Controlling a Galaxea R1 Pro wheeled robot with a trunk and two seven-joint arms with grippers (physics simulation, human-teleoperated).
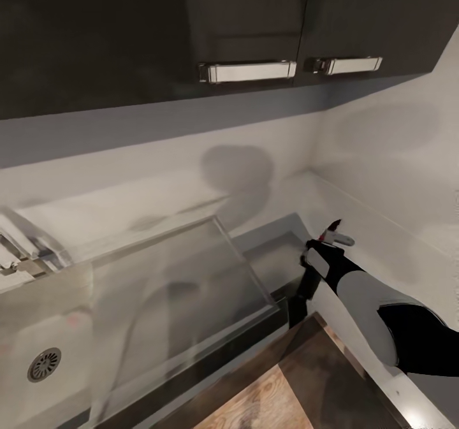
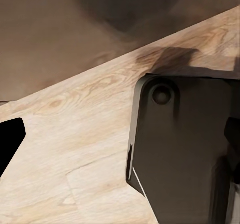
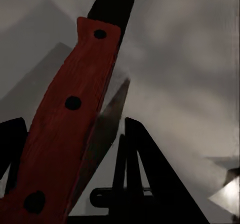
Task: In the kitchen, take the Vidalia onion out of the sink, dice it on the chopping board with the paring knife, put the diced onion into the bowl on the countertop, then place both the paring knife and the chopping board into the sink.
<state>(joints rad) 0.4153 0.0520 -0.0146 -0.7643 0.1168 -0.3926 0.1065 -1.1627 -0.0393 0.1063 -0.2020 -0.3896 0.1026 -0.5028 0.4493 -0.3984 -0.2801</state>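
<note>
My right gripper [image 1: 324,243] is shut on the paring knife [image 1: 336,235], held just above the grey countertop [image 1: 382,225] to the right of the sink [image 1: 191,269]. In the right wrist view the knife's red riveted handle [image 3: 65,129] lies between the dark fingers [image 3: 137,164], blade pointing away. The sink's basin has a round drain [image 1: 44,364], and part of the chrome tap [image 1: 19,244] shows at its far left. In the left wrist view my left gripper [image 2: 125,144] hangs low over the floor, its fingers [image 2: 10,144] wide apart and empty. The onion, chopping board and bowl are out of view.
Dark upper cabinets with bar handles [image 1: 247,71] hang overhead. The white wall turns a corner at the right behind the counter. Wooden floor [image 1: 255,403] shows below the counter's edge, and a dark part of my base [image 2: 180,149] sits over it.
</note>
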